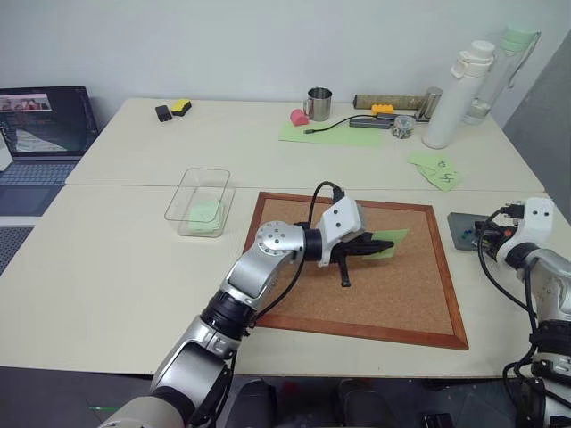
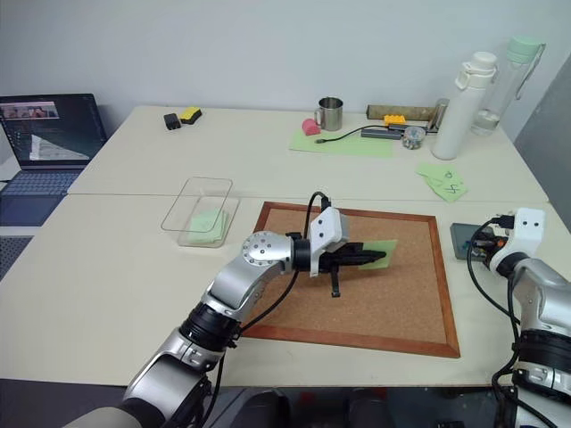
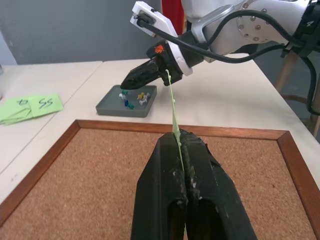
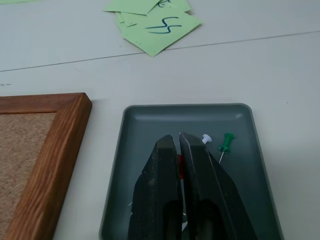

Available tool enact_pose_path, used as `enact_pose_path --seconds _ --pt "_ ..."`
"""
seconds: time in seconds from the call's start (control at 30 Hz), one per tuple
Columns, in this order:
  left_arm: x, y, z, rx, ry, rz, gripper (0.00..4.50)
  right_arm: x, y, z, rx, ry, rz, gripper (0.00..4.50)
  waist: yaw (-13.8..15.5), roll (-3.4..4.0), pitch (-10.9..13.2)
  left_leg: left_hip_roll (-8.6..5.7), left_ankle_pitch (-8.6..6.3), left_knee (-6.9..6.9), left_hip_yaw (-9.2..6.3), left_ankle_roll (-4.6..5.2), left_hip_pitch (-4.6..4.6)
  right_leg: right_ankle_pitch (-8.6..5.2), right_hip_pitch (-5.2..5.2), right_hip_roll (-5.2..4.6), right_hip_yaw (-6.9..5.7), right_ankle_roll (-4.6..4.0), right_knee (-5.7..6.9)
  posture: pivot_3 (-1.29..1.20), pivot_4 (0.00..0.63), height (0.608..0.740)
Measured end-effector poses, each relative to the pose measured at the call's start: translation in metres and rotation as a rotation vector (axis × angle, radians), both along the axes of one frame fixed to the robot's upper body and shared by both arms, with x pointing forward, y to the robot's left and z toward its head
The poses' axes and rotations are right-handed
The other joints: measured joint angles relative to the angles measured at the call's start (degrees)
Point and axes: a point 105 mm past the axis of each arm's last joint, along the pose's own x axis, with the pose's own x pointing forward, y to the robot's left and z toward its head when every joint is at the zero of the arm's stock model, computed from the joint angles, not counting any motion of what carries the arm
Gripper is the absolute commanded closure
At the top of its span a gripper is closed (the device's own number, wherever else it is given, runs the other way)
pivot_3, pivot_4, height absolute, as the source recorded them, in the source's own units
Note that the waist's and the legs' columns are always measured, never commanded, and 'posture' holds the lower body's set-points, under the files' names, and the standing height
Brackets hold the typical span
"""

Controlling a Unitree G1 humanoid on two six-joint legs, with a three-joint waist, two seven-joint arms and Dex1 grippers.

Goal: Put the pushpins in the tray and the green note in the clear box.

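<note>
My left gripper (image 1: 379, 246) hangs over the cork board (image 1: 357, 299), shut on the green note (image 1: 393, 241). The left wrist view shows that note (image 3: 174, 117) edge-on, pinched between the fingers. The grey tray (image 4: 185, 111) sits on the table right of the board. My right gripper (image 4: 180, 136) is low over it, shut, with a small red pushpin head (image 4: 179, 165) caught in the slit between its fingers. A white pushpin (image 4: 206, 138) and a green one (image 4: 227, 142) lie in the tray. The clear box (image 1: 198, 189) stands left of the board with a green note (image 1: 206, 214) inside.
A cluster of scribbled green notes (image 1: 437, 169) lies behind the tray. Along the back of the table are a mug (image 1: 319, 102), a large green sheet (image 1: 335, 134) and two bottles (image 1: 464, 94). A laptop (image 1: 40, 125) is at the far left.
</note>
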Motion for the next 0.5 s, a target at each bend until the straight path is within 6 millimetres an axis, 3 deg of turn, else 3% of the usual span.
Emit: enact_pose_path --seconds 0.23,0.5 --pt "0.000 0.002 0.000 0.005 0.020 0.011 4.50 0.005 -0.009 0.003 0.000 -0.022 -0.024 2.47 0.01 0.03 0.01 0.02 0.00 0.00 0.00 0.00 0.00 0.00 0.00 0.00 0.00 0.00 0.01 0.00 0.150 0.740" --pt "0.002 0.004 0.003 -0.010 0.030 0.018 4.50 0.004 -0.011 0.008 -0.009 -0.041 -0.025 2.47 0.02 0.04 0.00 0.03 0.01 0.00 0.00 -0.01 0.00 0.00 0.00 0.00 -0.01 0.00 0.01 0.00 0.150 0.740"
